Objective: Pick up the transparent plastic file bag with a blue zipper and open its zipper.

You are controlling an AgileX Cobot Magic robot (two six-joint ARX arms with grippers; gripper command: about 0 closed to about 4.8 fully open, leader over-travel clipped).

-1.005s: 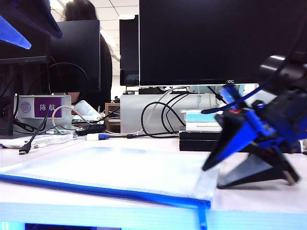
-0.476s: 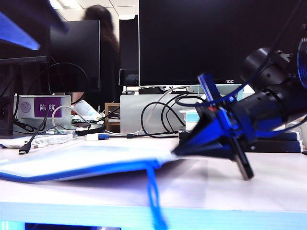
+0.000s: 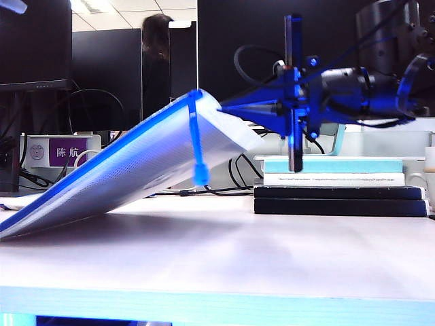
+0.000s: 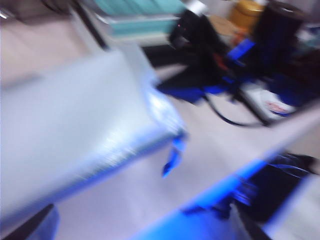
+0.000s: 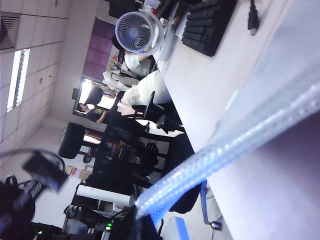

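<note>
Right now my right gripper point(image 3: 234, 107) has its jaws clamped on one end of the transparent plastic file bag point(image 3: 136, 170), holding that end up above the table point(image 3: 272, 258). The bag slopes from my grip down to its far corner, which rests on the table at the left of the exterior view. The blue zipper point(image 3: 88, 171) runs along the long edge facing the exterior camera, and its small blue pull point(image 3: 199, 146) hangs loose just below the raised corner, clear of the table. In my right wrist view the meshed edge of the bag point(image 5: 225, 150) runs straight into the jaws, which are closed flat on it.

My left gripper shows only as dark blurred finger shapes point(image 4: 30, 227) at the edge of the left wrist view; its jaws stand wide and hold nothing. That view is smeared, but the bag point(image 4: 75, 130) fills much of it, with the pull point(image 4: 172, 155) dangling at the corner and my right arm point(image 4: 210, 65) beyond it.

Behind my right gripper, a stack of books point(image 3: 336, 187) sits on the table under a large dark monitor point(image 3: 272, 54), with black cables point(image 3: 231, 166) between.
</note>
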